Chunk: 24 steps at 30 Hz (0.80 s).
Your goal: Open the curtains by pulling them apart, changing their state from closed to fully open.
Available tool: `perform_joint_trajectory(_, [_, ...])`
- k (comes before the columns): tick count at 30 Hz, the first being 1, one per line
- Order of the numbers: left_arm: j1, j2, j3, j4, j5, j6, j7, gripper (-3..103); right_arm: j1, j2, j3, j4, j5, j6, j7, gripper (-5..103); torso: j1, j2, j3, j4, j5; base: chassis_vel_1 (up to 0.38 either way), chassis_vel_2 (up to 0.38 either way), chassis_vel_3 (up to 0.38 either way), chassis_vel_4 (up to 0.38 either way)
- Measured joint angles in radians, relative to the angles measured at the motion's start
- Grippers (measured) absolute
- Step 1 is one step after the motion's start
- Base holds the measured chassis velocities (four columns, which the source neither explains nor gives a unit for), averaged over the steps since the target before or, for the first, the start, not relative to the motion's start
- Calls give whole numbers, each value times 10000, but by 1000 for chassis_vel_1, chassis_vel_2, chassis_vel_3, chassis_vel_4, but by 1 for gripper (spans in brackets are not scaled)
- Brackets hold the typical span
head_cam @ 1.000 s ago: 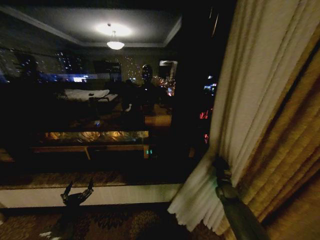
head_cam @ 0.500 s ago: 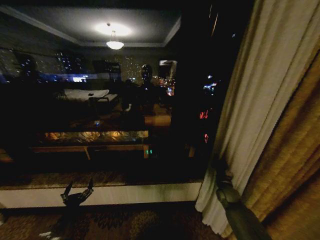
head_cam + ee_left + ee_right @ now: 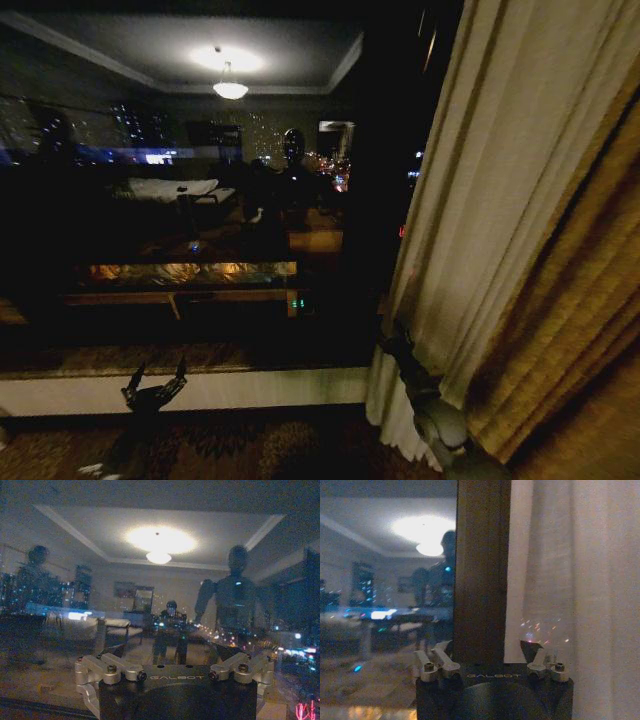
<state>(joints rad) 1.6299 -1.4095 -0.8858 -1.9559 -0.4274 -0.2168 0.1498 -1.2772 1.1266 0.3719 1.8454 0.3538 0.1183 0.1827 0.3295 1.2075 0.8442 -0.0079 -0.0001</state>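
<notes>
Frankly, you can't make out much in this dim room. Your right gripper (image 3: 395,340) sits at the inner edge of the curtains (image 3: 490,200), its fingers spread with nothing between them. Those sheer cream pleats hang at the right, against the golden-brown drape (image 3: 570,330). Low on the left, your left gripper (image 3: 153,382) hangs splayed before the dark window (image 3: 180,220).
</notes>
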Motion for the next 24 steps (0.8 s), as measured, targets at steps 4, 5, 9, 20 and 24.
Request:
perform_joint_trajectory(4, [0, 0, 0, 0, 0, 0, 0, 100, -254, -39, -47, 308, -38, -12, 121, 94, 1, -1, 1, -1, -1, 0, 0, 0, 0])
perform_joint_trajectory(5, [0, 0, 0, 0, 0, 0, 0, 100, -423, -79, -58, 470, -47, -61, -13, 97, 1, 0, 1, -2, 0, 0, 0, 0, 0])
perform_joint_trajectory(9, [0, 0, 0, 0, 0, 0, 0, 100, -646, -98, -64, 650, -50, -76, -303, 100, -1, 0, 0, -2, 0, 0, 0, 0, 0])
perform_joint_trajectory(20, [0, 0, 0, 0, 0, 0, 0, 100, -677, -12, 12, 714, -49, 93, -681, 100, 0, 0, 0, -1, 0, 0, 0, 0, 0])
perform_joint_trajectory(24, [0, 0, 0, 0, 0, 0, 0, 100, -674, -9, 18, 718, -49, 82, -685, 100, 0, 0, 1, -1, 0, 0, 0, 0, 0])
